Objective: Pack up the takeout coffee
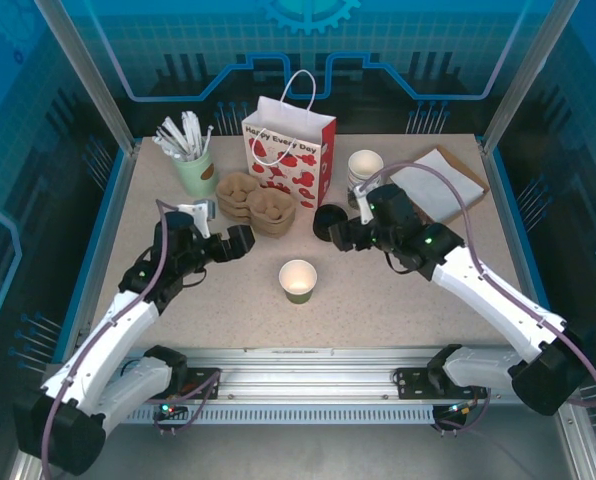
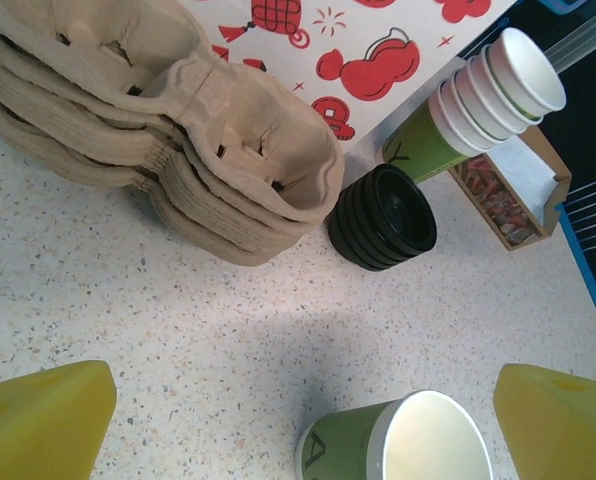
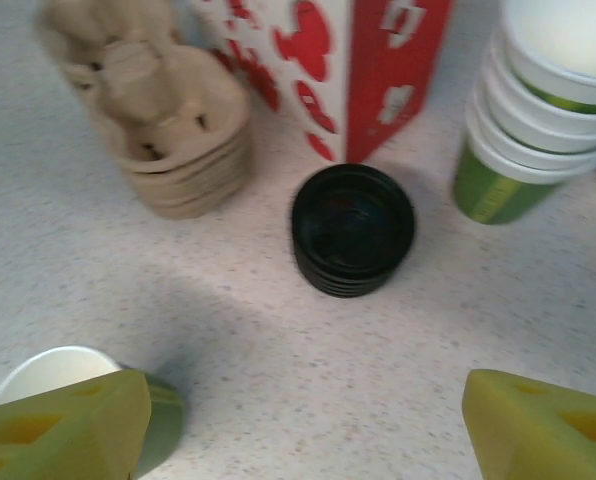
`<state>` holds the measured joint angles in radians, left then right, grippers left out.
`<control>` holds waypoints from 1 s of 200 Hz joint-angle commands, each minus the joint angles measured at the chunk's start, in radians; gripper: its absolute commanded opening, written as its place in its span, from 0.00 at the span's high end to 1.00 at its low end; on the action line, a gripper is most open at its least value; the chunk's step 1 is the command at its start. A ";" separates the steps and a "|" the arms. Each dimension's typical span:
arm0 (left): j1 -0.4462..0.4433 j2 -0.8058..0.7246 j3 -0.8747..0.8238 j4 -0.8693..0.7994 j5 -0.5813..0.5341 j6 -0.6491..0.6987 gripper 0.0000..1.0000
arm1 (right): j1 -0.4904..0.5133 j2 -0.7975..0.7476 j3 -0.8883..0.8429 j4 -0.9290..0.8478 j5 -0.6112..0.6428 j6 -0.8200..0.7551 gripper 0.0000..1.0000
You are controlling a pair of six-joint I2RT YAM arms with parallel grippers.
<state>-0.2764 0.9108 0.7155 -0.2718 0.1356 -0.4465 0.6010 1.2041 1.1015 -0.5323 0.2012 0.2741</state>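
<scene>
Where the left tool (image 2: 303,390) sits high over the bench (image 2: 98,290), its two yellow fingers (image 2: 43,420) are spread wide and hold nothing.

- **Nearest item:** the cup (image 2: 398,445) is olive-green outside and cream-white inside. It stands upright on the bench with its mouth up and no lid on it.
- **Position of the cup:** it lies just ahead of this tool, inside the span of the fingers but off-centre, closer to the finger at the right edge of the left wrist view. The fingers do not touch it.

Right tool (image 3: 303,400): also spread wide and empty.

- **Item dead ahead:** a pile of black lids (image 3: 353,230) sits flat on the bench, centred between the fingers and apart from the tool.
- **The cup from this side:** in the right wrist view it shows at the lower left, partly behind one finger and outside the span.

From above, the cup stands alone near the middle of the bench. It is between the two tools and closer to the arm bases than either. Both tools are about equally near it, and only their headings differ.

Further out, at the far side:

- stacked pulp carriers (image 1: 258,200)
- a red-and-white paper bag (image 1: 290,150)
- a stack of lidless cups (image 1: 365,168)

Judgement: the cup needs a lid first. The right tool is lined up on the pile, and the left tool is lined up to steady the cup.
</scene>
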 commanded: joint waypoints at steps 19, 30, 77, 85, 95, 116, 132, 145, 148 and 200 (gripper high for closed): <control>-0.023 0.085 0.071 0.034 0.036 0.004 0.01 | -0.069 -0.016 0.038 -0.050 0.049 0.027 0.16; -0.037 0.108 0.090 0.033 0.046 0.016 0.01 | -0.073 -0.015 0.034 -0.045 0.051 0.027 0.16; -0.105 0.172 0.169 -0.003 0.044 0.059 0.01 | -0.074 -0.003 -0.036 0.035 -0.018 0.050 0.16; -0.114 0.172 0.172 -0.004 0.033 0.063 0.01 | -0.074 0.010 -0.047 0.057 -0.032 0.047 0.16; -0.122 0.175 0.176 -0.006 0.020 0.063 0.01 | -0.073 0.039 -0.050 0.083 -0.034 0.052 0.15; -0.126 0.189 0.184 -0.013 0.005 0.062 0.01 | -0.072 0.147 -0.006 0.101 -0.026 0.062 0.15; -0.130 0.201 0.195 -0.027 -0.009 0.063 0.01 | -0.069 0.236 0.036 0.116 -0.024 0.063 0.15; -0.135 0.208 0.200 -0.032 -0.019 0.060 0.02 | -0.067 0.307 0.058 0.148 -0.016 0.059 0.16; -0.137 0.210 0.201 -0.033 -0.020 0.058 0.02 | -0.067 0.322 0.065 0.155 -0.015 0.061 0.17; -0.148 0.239 0.242 -0.065 -0.027 0.055 0.02 | -0.096 0.557 0.216 0.102 0.096 0.099 0.37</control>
<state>-0.4110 1.1419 0.9138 -0.3038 0.1272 -0.4099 0.5236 1.6989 1.2449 -0.4183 0.2230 0.3492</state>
